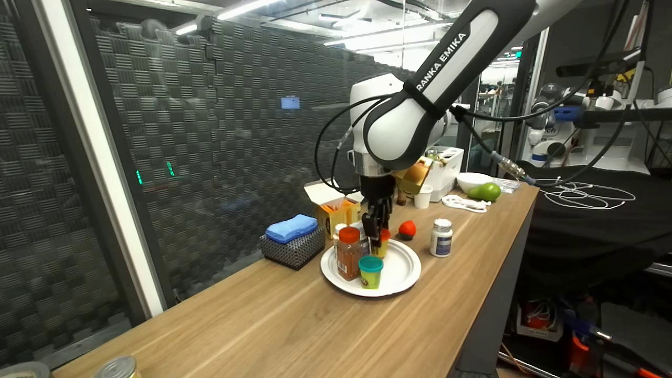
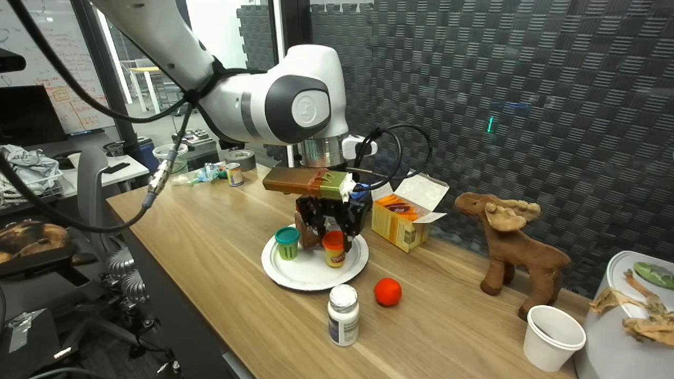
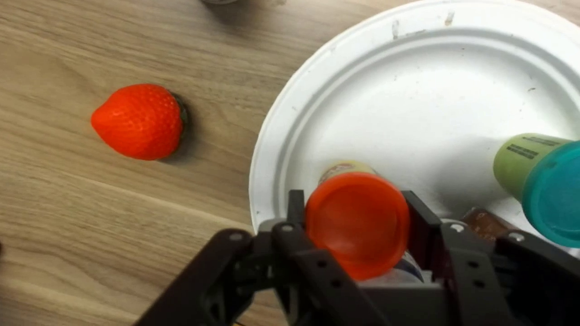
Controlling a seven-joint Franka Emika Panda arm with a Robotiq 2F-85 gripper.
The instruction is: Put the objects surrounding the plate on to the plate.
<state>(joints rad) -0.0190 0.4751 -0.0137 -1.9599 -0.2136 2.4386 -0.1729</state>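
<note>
Snugly inside the tool [image 3: 355, 215], red-lidded tub [image 2: 335, 249].

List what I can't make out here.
Brown red-capped plastic bottle: wrist view, mostly behind black gripper.
White-capped object: in an exterior view, partly behind that bottle.
White plastic bottle: print too small, both exterior views.
Round metal can: in an exterior view, cut by bottom edge.

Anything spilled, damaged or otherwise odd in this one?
Minor: in the wrist view, the white plate has greyish smudges on its rim and a few dark specks, so it looks slightly dirty or scuffed. No spill shows.
</note>
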